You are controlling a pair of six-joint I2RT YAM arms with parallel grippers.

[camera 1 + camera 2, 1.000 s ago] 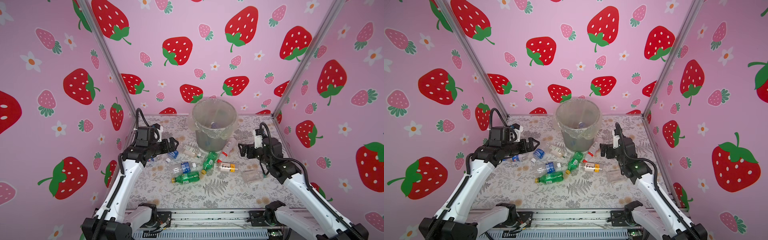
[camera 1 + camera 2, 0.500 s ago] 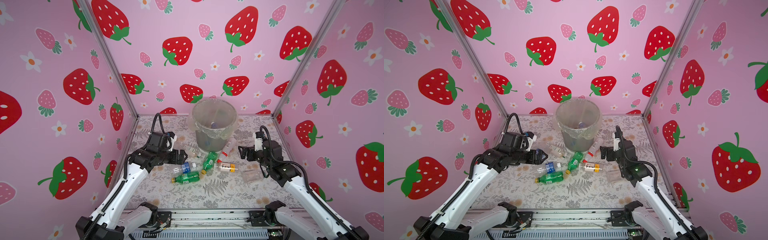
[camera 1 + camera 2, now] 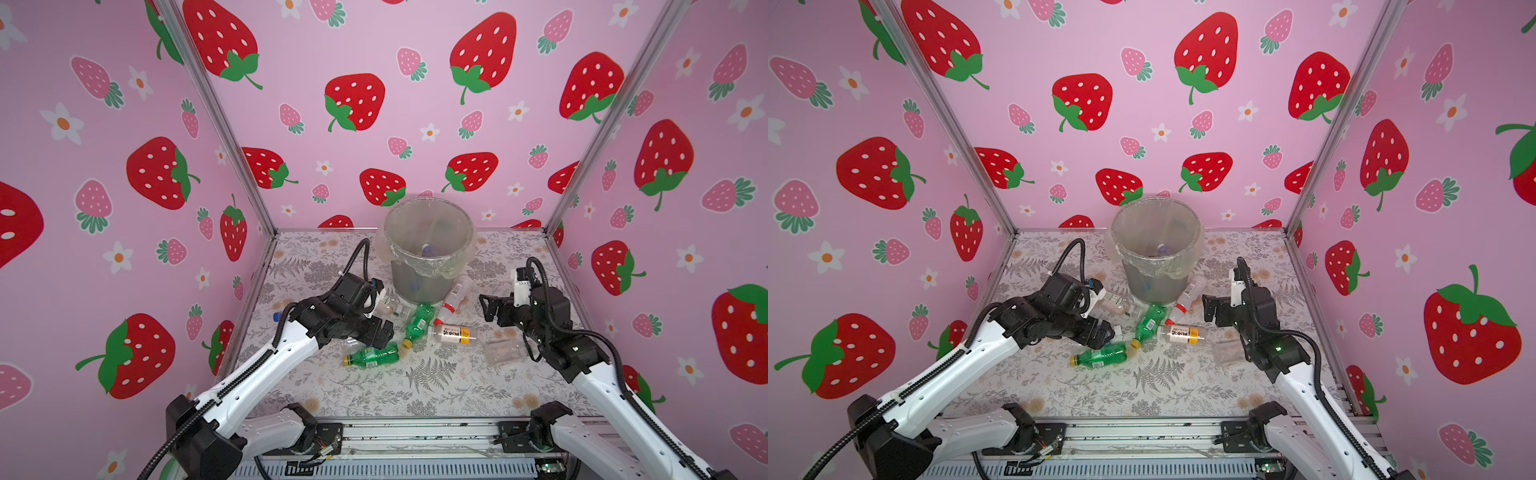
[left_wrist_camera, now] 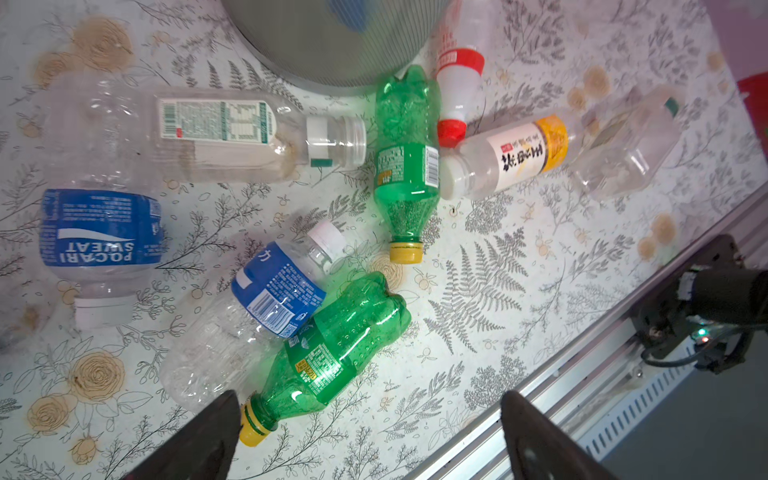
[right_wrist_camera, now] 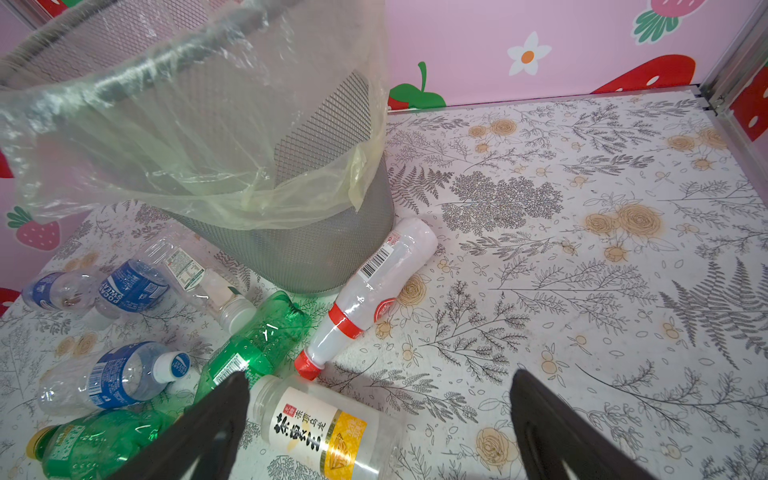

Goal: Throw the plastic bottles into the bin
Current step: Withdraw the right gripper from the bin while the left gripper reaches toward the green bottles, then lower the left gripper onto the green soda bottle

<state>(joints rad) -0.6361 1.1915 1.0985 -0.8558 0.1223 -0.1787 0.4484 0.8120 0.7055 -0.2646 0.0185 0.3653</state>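
My left jaws are wide open and hold nothing. They hang well above a green plastic bottle with a yellow cap [image 4: 332, 353]. It lies on the flowery surface [image 3: 415, 390], and a clear bottle with a blue label [image 4: 270, 303] touches its side. My right jaws are wide open and empty too, above a whitish bottle with a yellow band [image 5: 324, 432]. The other bottles lie spread out in front of the round grey mesh bin with a clear bag over its rim [image 3: 419, 286]. At least one looks to be inside it.

I think the green bottle could go wrong. One jaw tip points toward its cap end, so I may pinch only the thin neck and it could slip out. It is round and smooth, so a nudge could roll it away and push the blue one too. The loose bag could snag my jaws at the drop. My two arms are near the same bottles and could bump.
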